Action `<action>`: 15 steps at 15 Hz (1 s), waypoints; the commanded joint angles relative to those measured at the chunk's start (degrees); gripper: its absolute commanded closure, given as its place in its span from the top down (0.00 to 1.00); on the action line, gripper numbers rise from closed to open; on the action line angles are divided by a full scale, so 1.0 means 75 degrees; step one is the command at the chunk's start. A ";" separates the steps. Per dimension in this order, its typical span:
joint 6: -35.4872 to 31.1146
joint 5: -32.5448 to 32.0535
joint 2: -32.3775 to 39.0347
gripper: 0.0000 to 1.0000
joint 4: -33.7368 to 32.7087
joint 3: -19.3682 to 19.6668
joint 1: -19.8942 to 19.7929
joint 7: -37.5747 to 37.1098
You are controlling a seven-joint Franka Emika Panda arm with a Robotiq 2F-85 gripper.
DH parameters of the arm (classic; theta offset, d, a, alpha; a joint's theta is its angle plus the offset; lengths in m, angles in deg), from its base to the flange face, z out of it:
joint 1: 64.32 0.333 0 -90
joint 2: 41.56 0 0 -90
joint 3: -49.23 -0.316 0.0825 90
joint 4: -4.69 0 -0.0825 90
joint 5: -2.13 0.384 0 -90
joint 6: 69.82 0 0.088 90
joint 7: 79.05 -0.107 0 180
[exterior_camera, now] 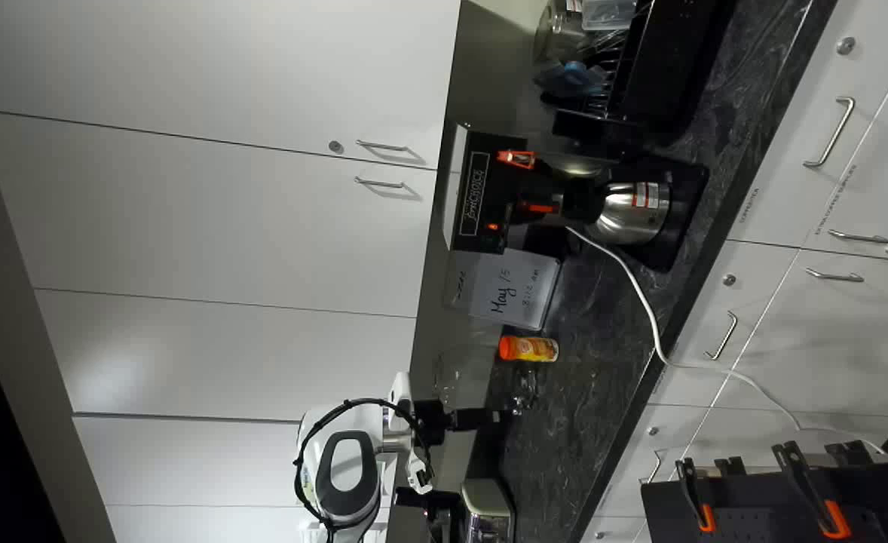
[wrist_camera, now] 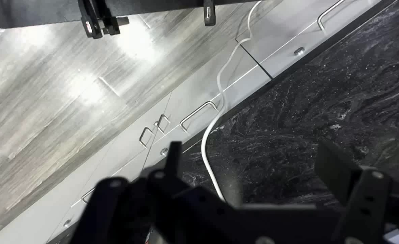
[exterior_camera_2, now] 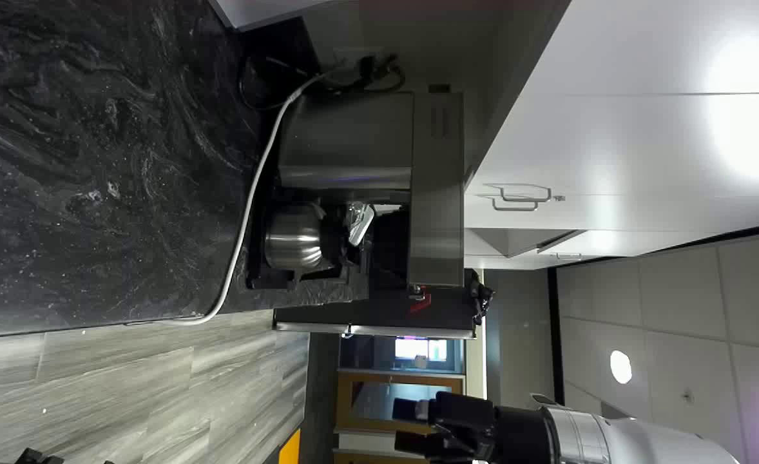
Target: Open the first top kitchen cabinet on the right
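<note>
Both exterior views lie on their side. White upper cabinet doors run along the wall and look shut. The rightmost door in view (exterior_camera: 210, 68) has a silver bar handle (exterior_camera: 385, 146), beside the neighbouring door's handle (exterior_camera: 381, 183). The paired handles (exterior_camera_2: 515, 206) also show in an exterior view, above the coffee maker. My black gripper (exterior_camera: 498, 417) is over the counter, well to the left of these handles and touching no door. In an exterior view its fingers (exterior_camera_2: 403, 426) stand apart. In the wrist view the gripper (wrist_camera: 253, 162) is open and empty, facing the counter and floor.
A coffee maker (exterior_camera: 482, 192) with a steel carafe (exterior_camera: 632, 213) stands below the handles. A white cord (wrist_camera: 204, 145) crosses the dark counter (wrist_camera: 287, 135). An orange-capped jar (exterior_camera: 531, 348), a written sign (exterior_camera: 512, 290) and a toaster (exterior_camera: 485, 505) stand on the counter.
</note>
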 commanded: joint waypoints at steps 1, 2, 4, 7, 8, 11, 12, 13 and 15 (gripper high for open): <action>0.0020 0.0006 0.0001 1.00 -0.0016 -0.0009 -0.0018 0.0013; 0.0020 0.0006 0.0001 1.00 -0.0016 -0.0009 -0.0018 0.0013; 0.0020 0.0006 0.0001 1.00 -0.0016 -0.0009 -0.0018 0.0013; -0.0222 -0.0067 0.0025 1.00 -0.0037 -0.0076 -0.0089 -0.0046; -0.0439 -0.0164 0.0030 1.00 -0.0064 -0.0136 -0.0145 -0.0082; -0.1316 -0.0729 0.0029 1.00 -0.0233 -0.0304 -0.0387 -0.0147; -0.1627 -0.0909 0.0023 1.00 -0.0267 -0.0331 -0.0470 -0.0171; -0.1980 -0.1112 0.0000 1.00 -0.0319 -0.0392 -0.0613 -0.0262; -0.2608 -0.1444 -0.0012 1.00 -0.0458 -0.0490 -0.0901 -0.0453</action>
